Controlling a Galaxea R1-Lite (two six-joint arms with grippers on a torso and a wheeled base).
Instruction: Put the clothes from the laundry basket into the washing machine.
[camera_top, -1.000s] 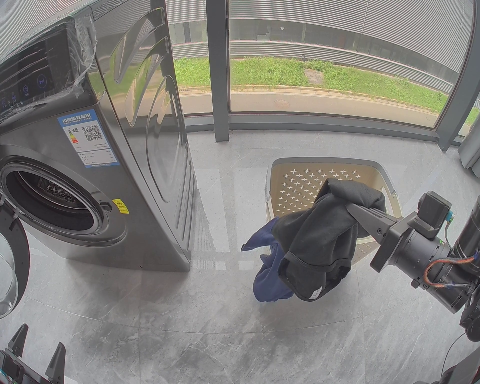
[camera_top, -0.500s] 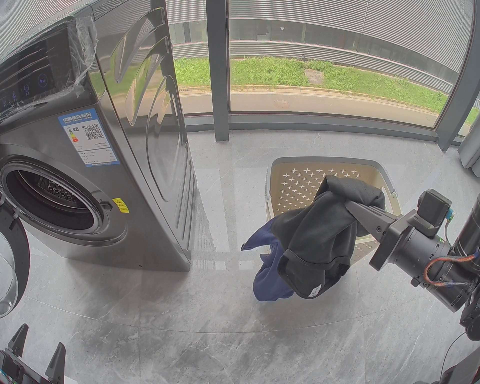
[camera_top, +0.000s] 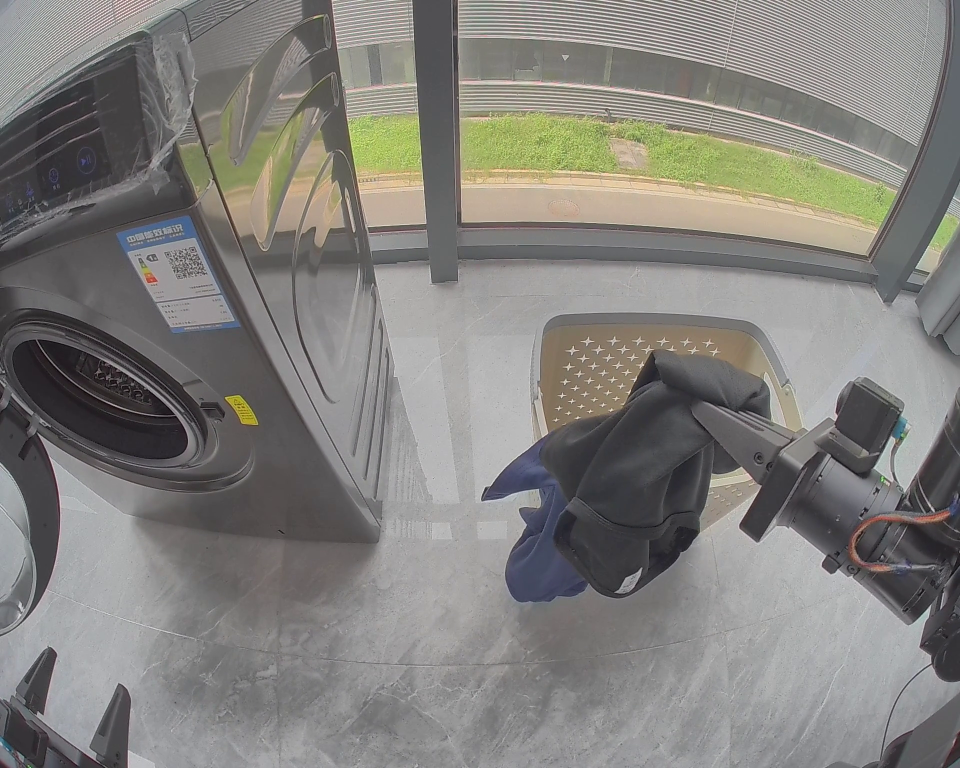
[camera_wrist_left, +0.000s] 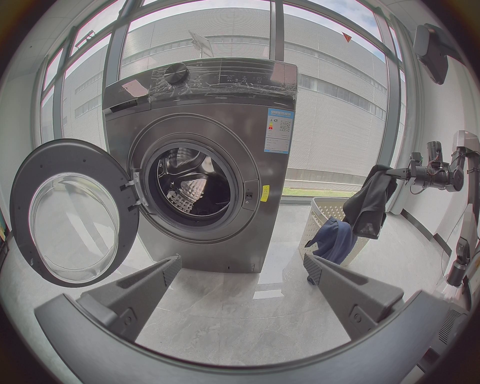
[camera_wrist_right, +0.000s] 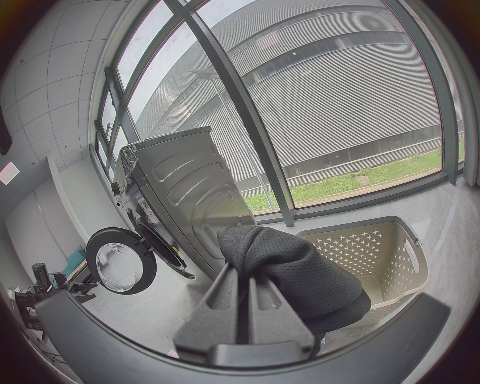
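Head view, left to right: the washing machine (camera_top: 200, 300) is shown with its door (camera_top: 20, 540) swung open for loading, and the left end effector (camera_top: 82, 675) is held open, low beside it. Past bare floor (camera_top: 450, 620), a blue garment (camera_top: 540, 560) is hanging in front of the laundry basket (camera_top: 600, 325), tangled with the dark garment (camera_top: 630, 470) gripped by the right end effector (camera_top: 705, 412); snagging is judged possible.

The dark garment (camera_wrist_right: 290, 270) pinched in my right gripper (camera_wrist_right: 243, 280) was matt, finely meshed cloth. The blue garment (camera_top: 535, 570) looked like smoother cloth. My gripper's fingers (camera_wrist_right: 270, 315) were matt grey plastic. The laundry basket (camera_top: 600, 365) was beige plastic, pierced with stars. The washing machine (camera_top: 300, 330) wore glossy grey metal, with crinkled clear film (camera_top: 160, 100) over its panel. The floor (camera_top: 400, 650) was polished, stone-look tile.
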